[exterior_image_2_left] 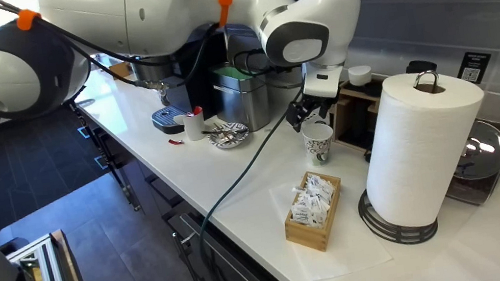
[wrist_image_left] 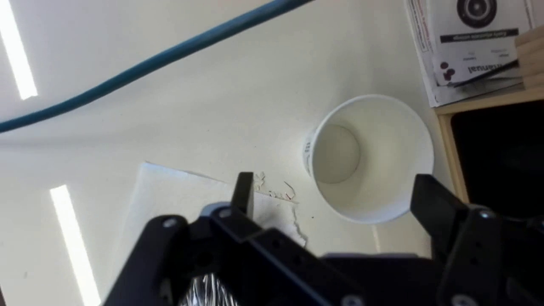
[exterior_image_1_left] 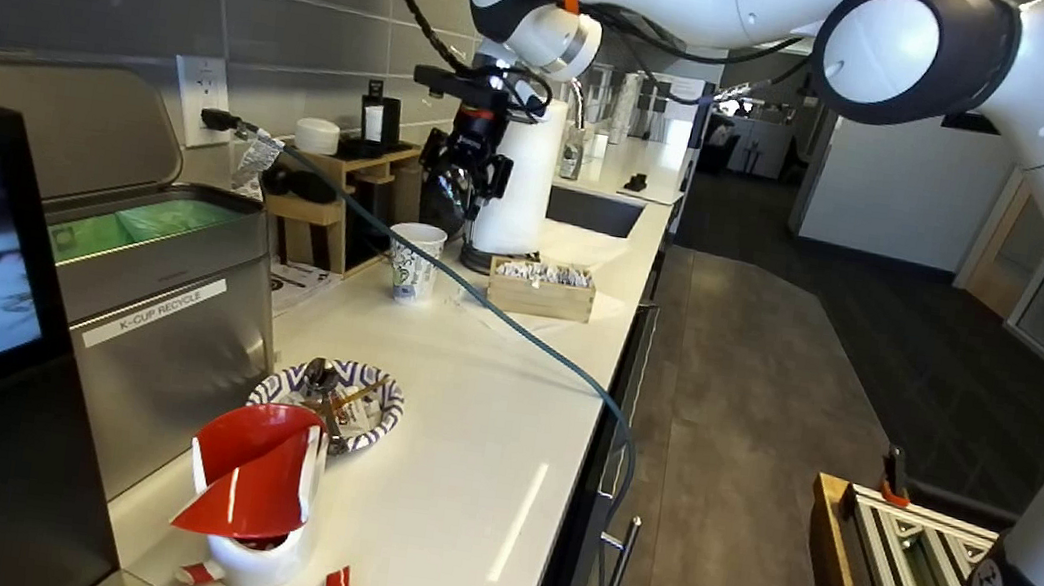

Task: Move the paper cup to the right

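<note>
The white patterned paper cup [exterior_image_1_left: 414, 267] stands upright on the counter; it also shows in an exterior view [exterior_image_2_left: 318, 146]. In the wrist view I look down into the cup [wrist_image_left: 378, 157], and it is empty. My gripper [wrist_image_left: 332, 185] is open with nothing between its fingers. In the wrist view the right finger overlaps the cup's rim and the left finger is well left of it. In both exterior views the gripper [exterior_image_2_left: 310, 116] [exterior_image_1_left: 464, 185] is above the cup. I cannot tell whether a finger touches the rim.
A tall paper towel roll [exterior_image_2_left: 422, 149] and a wooden box [exterior_image_2_left: 305, 235] of packets stand near the cup. A wooden organizer [wrist_image_left: 448, 148] is close beside it. A blue cable [wrist_image_left: 170, 55] crosses over the counter. A patterned plate [exterior_image_1_left: 392, 402] and red container [exterior_image_1_left: 257, 470] are farther along.
</note>
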Robot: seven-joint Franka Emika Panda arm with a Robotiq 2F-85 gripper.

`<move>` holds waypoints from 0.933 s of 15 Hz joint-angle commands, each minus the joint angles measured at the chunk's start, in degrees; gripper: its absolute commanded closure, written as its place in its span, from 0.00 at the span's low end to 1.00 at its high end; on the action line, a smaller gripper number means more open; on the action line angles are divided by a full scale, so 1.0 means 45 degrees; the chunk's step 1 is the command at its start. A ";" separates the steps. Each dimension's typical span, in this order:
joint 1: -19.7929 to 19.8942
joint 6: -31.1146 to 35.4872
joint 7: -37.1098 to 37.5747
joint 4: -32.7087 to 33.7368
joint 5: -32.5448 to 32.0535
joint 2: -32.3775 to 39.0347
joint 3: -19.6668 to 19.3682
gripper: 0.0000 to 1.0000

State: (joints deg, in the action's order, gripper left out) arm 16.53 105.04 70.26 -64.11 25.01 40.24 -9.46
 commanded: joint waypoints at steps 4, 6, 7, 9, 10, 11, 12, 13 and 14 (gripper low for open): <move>0.0058 -0.0505 -0.2546 -0.0975 -0.0529 -0.1382 -0.0073 0.00; 0.0058 -0.0522 -0.2928 -0.1343 -0.0608 -0.1768 -0.0083 0.00; 0.0054 -0.0522 -0.2993 -0.1449 -0.0618 -0.1836 -0.0082 0.00; 0.0047 -0.0522 -0.3058 -0.1551 -0.0631 -0.1846 -0.0081 0.00; -0.0177 0.0025 -0.2756 -0.2214 -0.0682 -0.2151 -0.0138 0.00; -0.0335 0.0686 -0.2868 -0.3406 -0.0656 -0.2758 -0.0141 0.00; -0.0462 0.1145 -0.2893 -0.4298 -0.0664 -0.3175 -0.0165 0.00; -0.0562 0.1344 -0.2944 -0.4747 -0.0712 -0.3310 -0.0255 0.00; -0.0650 0.1570 -0.2852 -0.5343 -0.0762 -0.3568 -0.0298 0.00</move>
State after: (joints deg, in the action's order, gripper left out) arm 15.51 107.41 56.97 -76.85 22.17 29.97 -9.85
